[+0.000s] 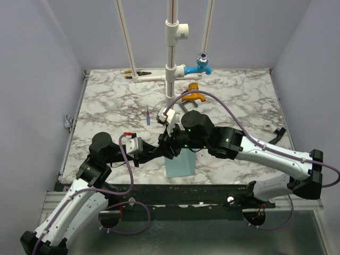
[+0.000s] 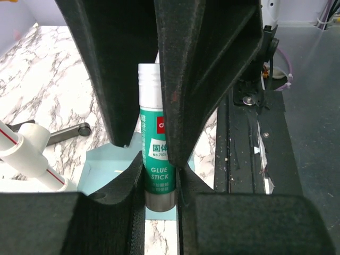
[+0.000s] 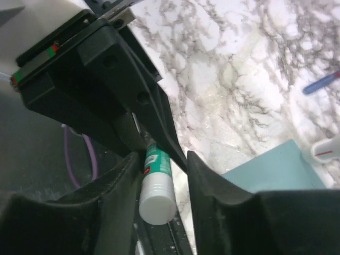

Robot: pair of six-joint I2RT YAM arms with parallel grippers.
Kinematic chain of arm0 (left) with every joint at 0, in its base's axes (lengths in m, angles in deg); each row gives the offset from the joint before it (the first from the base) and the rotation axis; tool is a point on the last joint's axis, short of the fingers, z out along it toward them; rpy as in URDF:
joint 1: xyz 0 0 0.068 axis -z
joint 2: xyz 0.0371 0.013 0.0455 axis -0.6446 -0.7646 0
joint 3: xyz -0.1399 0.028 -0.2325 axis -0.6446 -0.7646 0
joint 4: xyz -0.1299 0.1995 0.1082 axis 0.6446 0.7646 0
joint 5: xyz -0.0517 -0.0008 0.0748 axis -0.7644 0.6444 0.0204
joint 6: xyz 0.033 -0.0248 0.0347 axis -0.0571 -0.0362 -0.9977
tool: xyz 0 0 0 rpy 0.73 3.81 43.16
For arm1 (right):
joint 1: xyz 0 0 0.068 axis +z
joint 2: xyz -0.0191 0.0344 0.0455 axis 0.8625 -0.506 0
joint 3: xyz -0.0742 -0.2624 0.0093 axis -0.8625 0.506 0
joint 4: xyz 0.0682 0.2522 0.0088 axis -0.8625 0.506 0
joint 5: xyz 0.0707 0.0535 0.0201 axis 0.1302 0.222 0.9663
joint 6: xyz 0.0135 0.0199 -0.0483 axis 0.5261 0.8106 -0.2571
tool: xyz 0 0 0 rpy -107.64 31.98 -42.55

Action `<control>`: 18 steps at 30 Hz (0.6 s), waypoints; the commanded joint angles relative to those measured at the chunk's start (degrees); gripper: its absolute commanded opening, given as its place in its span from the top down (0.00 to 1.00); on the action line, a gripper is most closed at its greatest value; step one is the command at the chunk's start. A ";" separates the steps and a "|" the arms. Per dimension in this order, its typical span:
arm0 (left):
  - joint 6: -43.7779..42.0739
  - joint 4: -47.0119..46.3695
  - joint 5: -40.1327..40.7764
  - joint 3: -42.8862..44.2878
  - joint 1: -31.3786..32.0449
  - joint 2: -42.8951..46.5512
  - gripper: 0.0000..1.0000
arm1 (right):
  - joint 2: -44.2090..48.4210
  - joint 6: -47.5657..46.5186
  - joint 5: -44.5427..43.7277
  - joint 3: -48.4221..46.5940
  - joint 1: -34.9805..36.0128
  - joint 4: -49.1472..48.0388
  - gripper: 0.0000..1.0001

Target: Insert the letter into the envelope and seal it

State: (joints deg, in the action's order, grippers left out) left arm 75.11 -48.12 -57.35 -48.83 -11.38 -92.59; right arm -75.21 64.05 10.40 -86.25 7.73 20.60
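**Two grippers at a glue stick:** the left gripper (image 2: pixel 160 172) is clamped around the grey base end of a green-labelled glue stick (image 2: pixel 158 151). The right gripper (image 3: pixel 163 159) is open around the white cap end of the same tube, the two sets of fingers nose to nose. Directly beneath them, flat on the marble-patterned bench (image 1: pixel 106 106), lies the envelope (image 1: pixel 179 164), a pale teal-blue rectangle reaching from under the grippers toward the arm bases. What shows of it looks smooth and unwrinkled. Whether its flap is open cannot be made out. The letter is not visible in any view, so whether it is already inside cannot be told. The hazards appear plain enough. A pull out of line with the tube could jam the cap or wrench the slick plastic from one grip, dropping it onto the paper below. A bared glue tip swung low could smear the envelope's face. A dipping finger could shove the light envelope toward the bench's near edge, close behind the grippers.
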 commanded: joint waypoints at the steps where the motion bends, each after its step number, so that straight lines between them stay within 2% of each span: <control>1: 2.23 -1.84 3.37 -1.62 0.43 1.24 1.00 | 1.93 0.59 -4.16 1.82 0.26 -1.98 0.43; 2: 2.04 -1.65 4.31 -2.22 0.43 1.63 1.00 | 2.97 0.91 -4.71 2.41 0.26 -2.40 0.32; 4: 1.30 -1.12 5.41 -2.95 0.43 2.15 1.00 | 5.08 2.00 -6.22 3.27 0.26 -2.84 0.21; 6: 0.64 -0.69 6.24 -3.33 0.43 2.59 1.00 | 6.79 2.53 -7.31 3.86 0.26 -2.22 0.18; 8: 0.17 -0.39 6.92 -3.38 0.43 2.69 1.00 | 7.77 3.10 -8.92 4.25 0.26 -1.14 0.18; 10: -0.61 -0.28 6.68 -3.45 0.43 2.57 1.00 | 7.89 3.71 -10.35 4.55 0.27 -0.15 0.22; 13: -1.02 -0.27 6.38 -3.62 0.43 2.55 1.00 | 7.26 4.23 -8.26 4.88 0.26 -0.99 0.31; 18: -0.93 -0.28 6.24 -3.64 0.42 2.89 1.00 | 3.50 3.83 -5.70 2.37 0.27 0.55 0.38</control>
State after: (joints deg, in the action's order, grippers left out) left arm 75.00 -48.45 -51.95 -51.85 -11.14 -90.49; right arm -68.65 67.63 3.60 -82.43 7.73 19.63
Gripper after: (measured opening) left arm 0.199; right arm 0.661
